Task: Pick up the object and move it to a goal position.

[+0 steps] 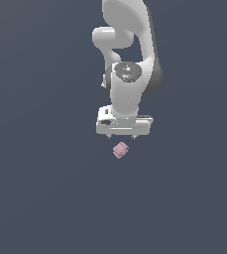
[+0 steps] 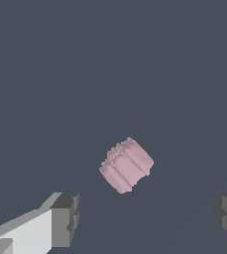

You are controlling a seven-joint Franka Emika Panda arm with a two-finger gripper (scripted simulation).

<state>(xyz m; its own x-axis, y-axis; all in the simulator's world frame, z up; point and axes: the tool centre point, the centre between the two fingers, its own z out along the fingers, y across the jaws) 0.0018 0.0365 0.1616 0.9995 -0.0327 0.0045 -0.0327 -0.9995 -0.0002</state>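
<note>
My arm points straight down, fingers (image 2: 64,221) spread wide, empty. The pink block (image 1: 120,149) lies apart from them. The fingertips are only partly cropped in the wrist view.

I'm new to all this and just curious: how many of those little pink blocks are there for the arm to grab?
1. The pink block lies on the dark surface just in front of the white gripper, whose fingers stand apart and empty. No other block shows in either view.
</note>
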